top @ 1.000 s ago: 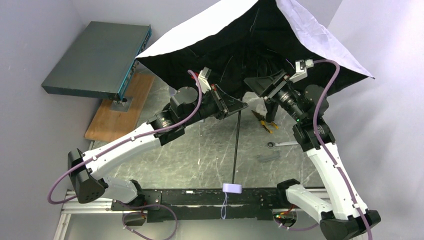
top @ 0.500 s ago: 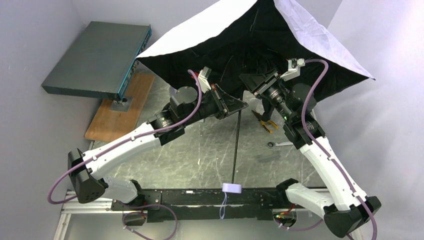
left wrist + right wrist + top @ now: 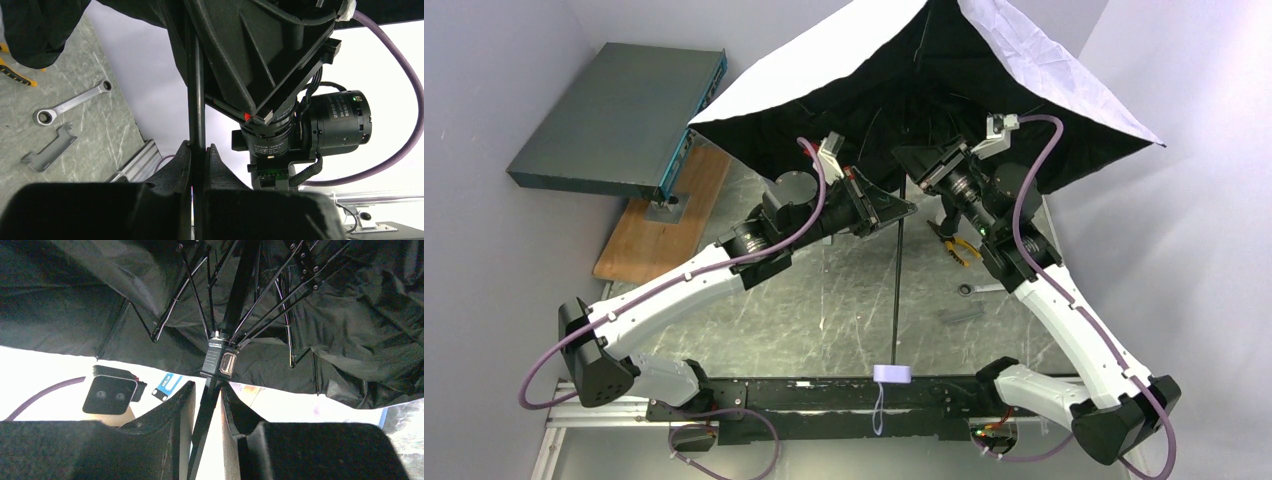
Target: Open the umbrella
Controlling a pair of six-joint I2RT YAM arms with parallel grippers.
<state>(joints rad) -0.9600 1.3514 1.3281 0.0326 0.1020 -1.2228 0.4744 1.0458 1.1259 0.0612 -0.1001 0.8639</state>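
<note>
The left gripper [image 3: 198,148] is clamped tight on the thin black shaft [image 3: 895,290], probably to anchor it so the sliding collar has something to move against. In the overhead view this grip sits in the middle of the frame, just under the canopy's lower edge.

The right gripper [image 3: 207,386] straddles the same shaft a little further in, directly below the collar [image 3: 220,357]. Its jaws are narrow, with a sliver of light on one side, so I cannot tell whether they pinch or only ring the shaft. A loose ring would suit pushing the collar along.

Past the collar the ribs [image 3: 280,295] fan out, though the dark lining sags in folds, so the umbrella [image 3: 1024,70] looks largely spread but perhaps not locked. It fills the upper middle and upper right of the overhead view. Its pale handle [image 3: 891,374] lies low in the centre, by the arm bases.

A wrench [image 3: 70,102] lies on the tabletop [image 3: 824,300], well apart from both grips.
</note>
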